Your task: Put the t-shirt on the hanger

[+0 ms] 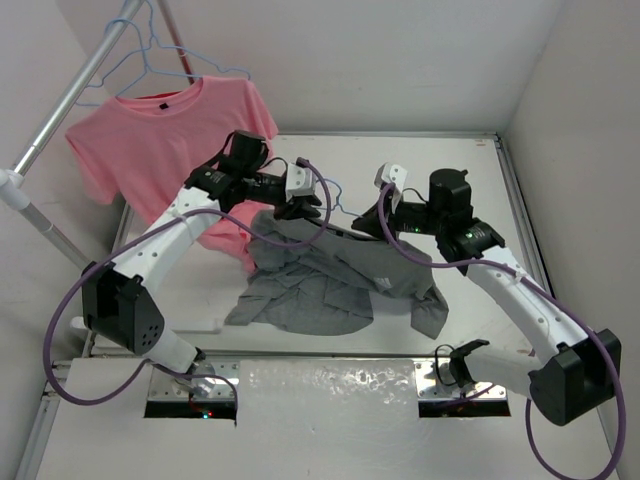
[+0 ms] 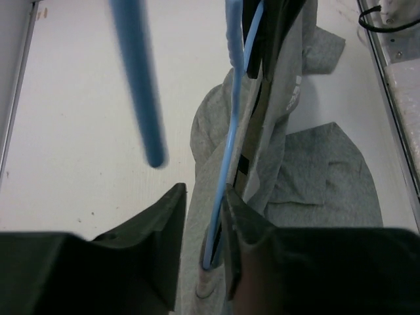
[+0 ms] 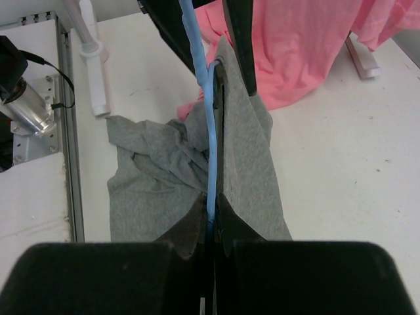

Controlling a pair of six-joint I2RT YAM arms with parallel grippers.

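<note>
The grey t-shirt (image 1: 320, 285) lies crumpled mid-table, its upper edge lifted between my two grippers. The pale-blue hanger (image 1: 335, 205) runs between them, partly inside the shirt. In the left wrist view my left gripper (image 2: 203, 197) has bunched grey t-shirt (image 2: 321, 177) fabric and the hanger wire (image 2: 230, 131) filling its narrow gap; in the top view it (image 1: 296, 208) is at the shirt's upper left. My right gripper (image 3: 211, 203) is shut on the hanger wire (image 3: 209, 131), with the t-shirt (image 3: 151, 177) draped beside it; it also shows in the top view (image 1: 372, 228).
A pink t-shirt (image 1: 170, 130) hangs on a hanger from the metal rack pole (image 1: 70, 95) at the back left, touching the table beside my left arm. Spare blue hangers (image 1: 150, 55) hang above it. The rack's white foot (image 3: 92, 59) lies on the table.
</note>
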